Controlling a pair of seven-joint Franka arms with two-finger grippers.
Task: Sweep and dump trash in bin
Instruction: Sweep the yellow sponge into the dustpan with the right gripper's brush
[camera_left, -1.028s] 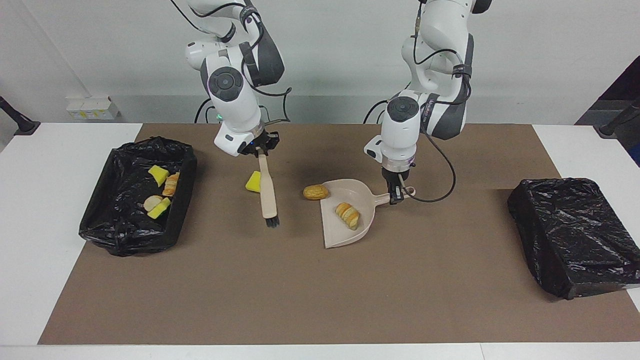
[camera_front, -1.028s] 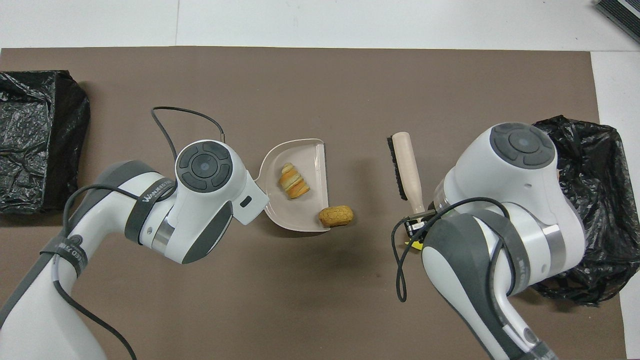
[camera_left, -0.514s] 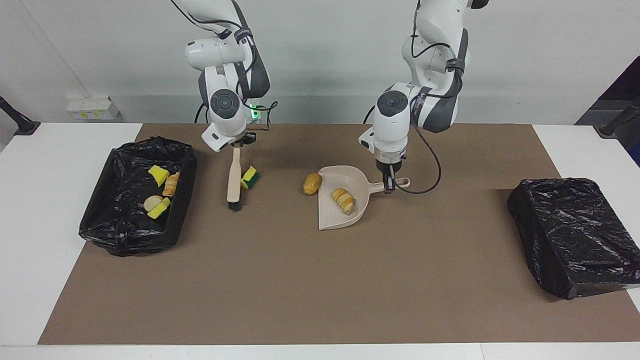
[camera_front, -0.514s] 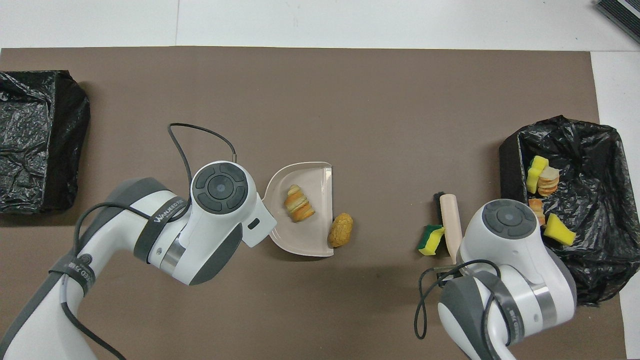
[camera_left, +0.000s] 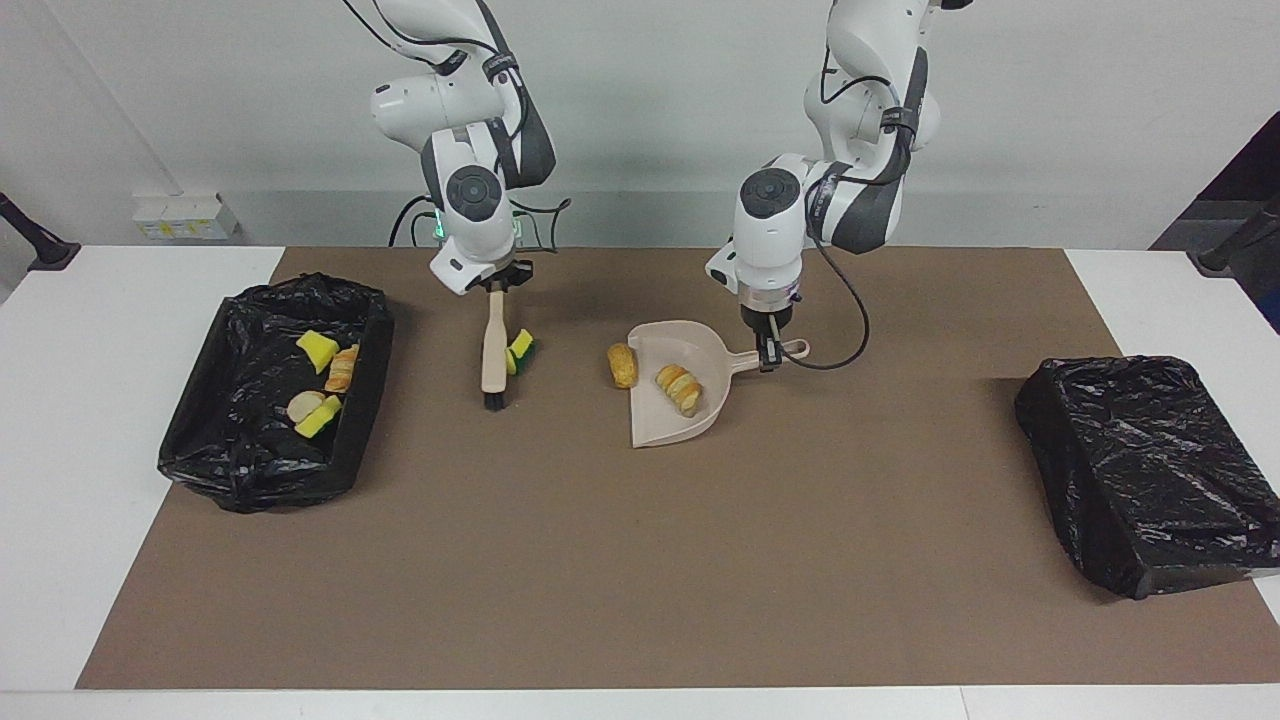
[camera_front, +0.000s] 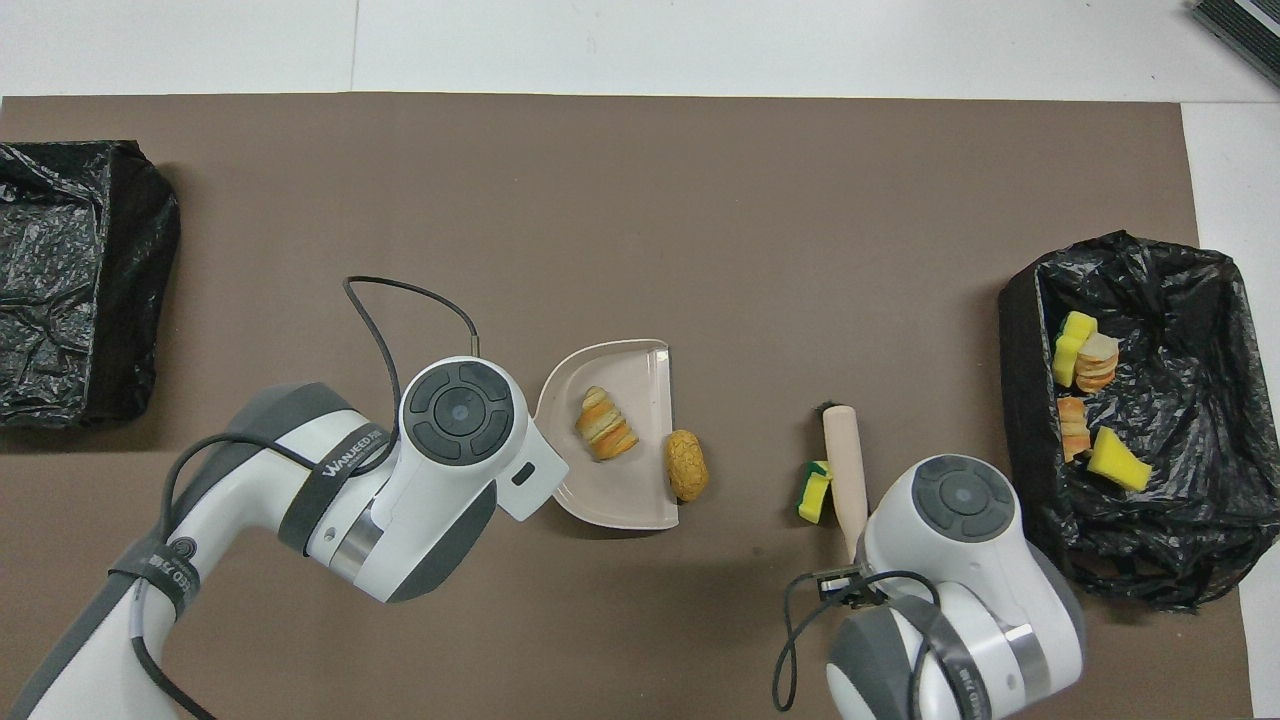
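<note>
Facing view: the right pincer (camera_left: 495, 287) is clamped on the brush (camera_left: 492, 350) handle, bristles down on the brown mat (camera_left: 600, 560). The green-topped sponge bit (camera_left: 520, 351) touches the brush on the side toward the dustpan (camera_left: 672, 420). The left pincer (camera_left: 770, 350) grips the dustpan's handle. 1 striped bread-like lump (camera_left: 678, 388) lies in the pan, and the brown lump (camera_left: 622, 365) sits on the mat against the pan's open lip. 4 scraps already lie in the open bin (camera_left: 250, 480) at the right arm's end of the worktop. To sweep well, I judge the brush should keep low and push the sponge straight at the lip, gathering the brown lump too, while the pan stays flat.

Overhead view: the sponge (camera_front: 815, 491) lies at the brush's (camera_front: 845, 465) 9 o'clock, the brown lump (camera_front: 687, 465) at the dustpan's (camera_front: 625, 500) 3 o'clock edge. The bin (camera_front: 1020, 400) sits at 3 o'clock of the brush. The closed black bag (camera_front: 70, 280) lies at the left arm's end.
</note>
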